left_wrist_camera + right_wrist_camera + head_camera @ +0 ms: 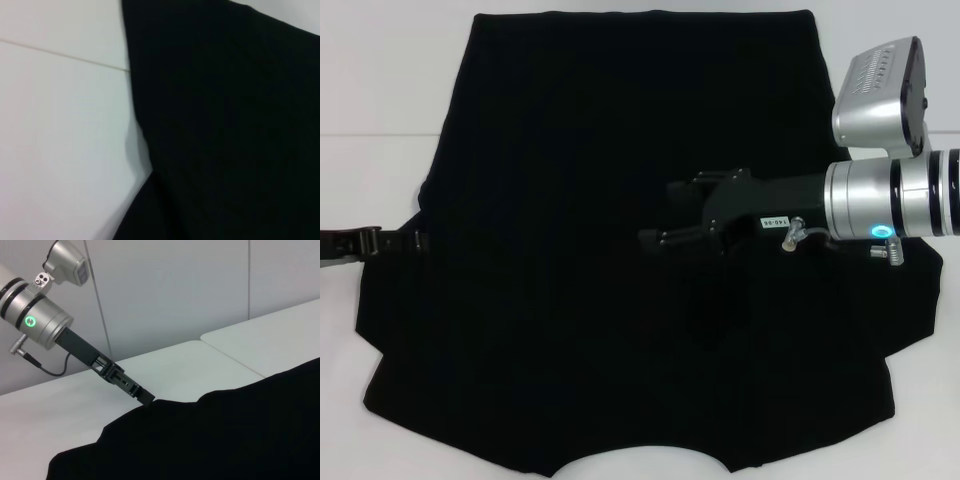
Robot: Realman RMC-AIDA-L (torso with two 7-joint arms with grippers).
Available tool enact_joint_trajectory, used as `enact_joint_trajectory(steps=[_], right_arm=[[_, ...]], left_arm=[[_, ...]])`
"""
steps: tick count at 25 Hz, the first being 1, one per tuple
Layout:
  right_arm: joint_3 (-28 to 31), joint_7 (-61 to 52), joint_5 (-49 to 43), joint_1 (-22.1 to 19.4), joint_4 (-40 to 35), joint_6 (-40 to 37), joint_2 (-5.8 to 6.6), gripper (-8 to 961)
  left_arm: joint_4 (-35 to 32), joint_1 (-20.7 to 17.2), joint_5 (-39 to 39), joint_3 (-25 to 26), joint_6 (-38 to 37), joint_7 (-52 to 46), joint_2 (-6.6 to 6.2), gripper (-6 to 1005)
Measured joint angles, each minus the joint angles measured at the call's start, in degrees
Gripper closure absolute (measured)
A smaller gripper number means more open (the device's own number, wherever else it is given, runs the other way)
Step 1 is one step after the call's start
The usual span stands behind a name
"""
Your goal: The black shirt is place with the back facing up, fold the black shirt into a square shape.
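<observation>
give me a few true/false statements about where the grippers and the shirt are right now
1. The black shirt lies spread on a white table. True.
2. The right gripper is above the shirt's middle. True.
3. The left gripper is over the shirt's centre. False: it is at the shirt's left edge.
4. The right gripper's fingers are closed. False: they are apart.
5. Pale lettering shows on the shirt. False: only plain black fabric is visible.

A white table [380,110] spreads beneath and beyond both grippers; a thin seam [60,54] crosses its bare surface just beside the left gripper; farther off from the right gripper, the tabletop splits into two rounded-cornered panels [260,340]; a pale grey panelled wall [175,285] rises behind.
</observation>
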State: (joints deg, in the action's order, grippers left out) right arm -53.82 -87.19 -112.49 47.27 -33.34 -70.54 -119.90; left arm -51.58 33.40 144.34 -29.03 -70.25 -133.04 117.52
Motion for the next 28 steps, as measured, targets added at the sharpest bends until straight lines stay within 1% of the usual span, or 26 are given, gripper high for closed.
enact_joint_trajectory(steps=[7, 20, 28], right_arm=[[0.38, 0.00, 0.10, -0.23, -0.06, 0.52, 0.02, 56], [0.38, 0.29, 1.38, -0.66, -0.28, 0.29, 0.02, 55], [0.39, 0.73, 1.66, -0.69, -0.36, 0.82, 0.02, 55]], left_arm=[[-1.03, -0.04, 5.64, 0.21, 0.45, -2.48, -0.02, 119], [-0.73, 0.42, 9.61, -0.53, 0.27, -5.40, -0.01, 123], [-0.41, 0.45, 10.35, -1.02, -0.10, -6.20, 0.12, 122]])
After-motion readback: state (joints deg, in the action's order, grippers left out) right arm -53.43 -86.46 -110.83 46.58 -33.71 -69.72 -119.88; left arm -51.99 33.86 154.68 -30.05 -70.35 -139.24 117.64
